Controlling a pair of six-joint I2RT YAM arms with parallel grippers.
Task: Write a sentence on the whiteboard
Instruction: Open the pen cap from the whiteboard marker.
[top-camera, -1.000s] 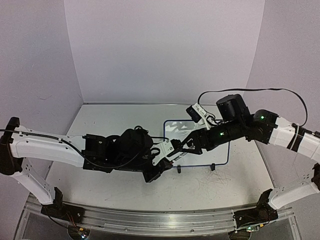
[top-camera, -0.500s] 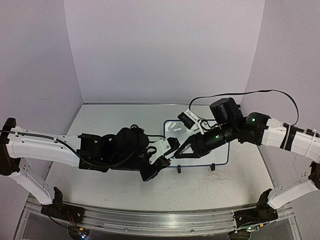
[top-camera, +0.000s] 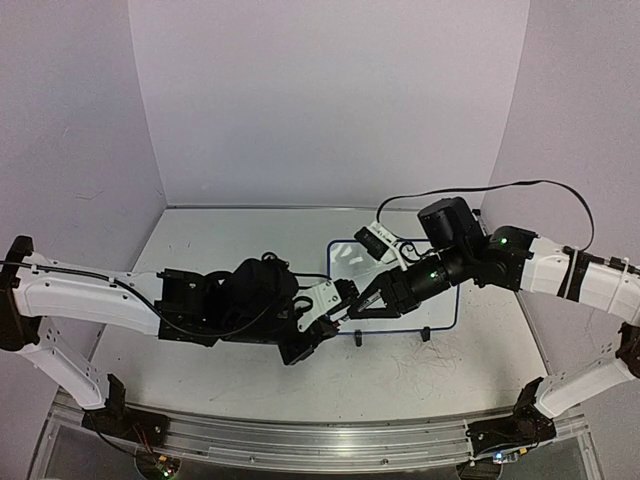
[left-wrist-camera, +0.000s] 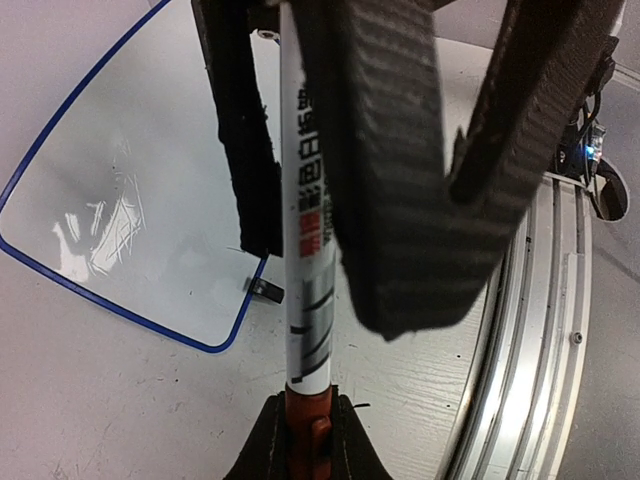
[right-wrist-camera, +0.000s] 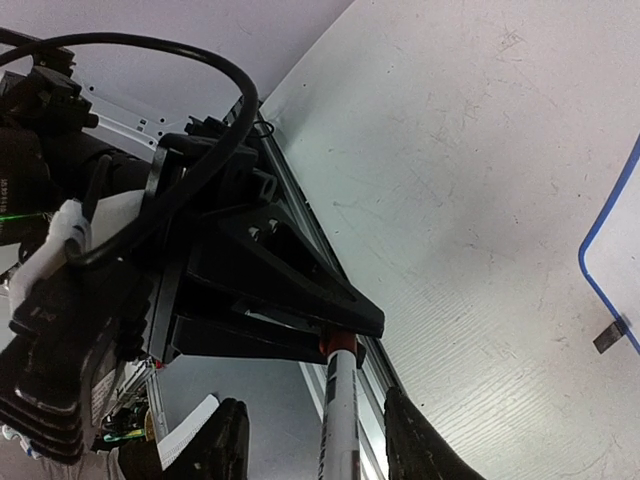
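Observation:
My left gripper (top-camera: 338, 300) (left-wrist-camera: 305, 410) is shut on the red cap end of a marker (left-wrist-camera: 308, 250), a white barrel with black print pointing away from it. My right gripper (top-camera: 362, 303) (right-wrist-camera: 315, 400) faces it tip to tip. Its fingers straddle the marker (right-wrist-camera: 340, 410), jaws open, a wide gap on one side and a narrow one on the other. The blue-framed whiteboard (top-camera: 440, 305) (left-wrist-camera: 130, 200) lies just behind both grippers, partly under the right arm, and shows only glare. The sentence is out of view.
A small black foot (left-wrist-camera: 265, 290) (top-camera: 425, 335) sticks out at the whiteboard's near edge. An aluminium rail (top-camera: 320, 440) runs along the table's near side below the grippers. Purple walls close the back and sides. A black cable (top-camera: 500, 185) loops over the right arm.
My right arm has swung left and down until its fingers sit around the marker held by the left gripper, and its jaws have narrowed. The left gripper kept its grip and barely shifted.

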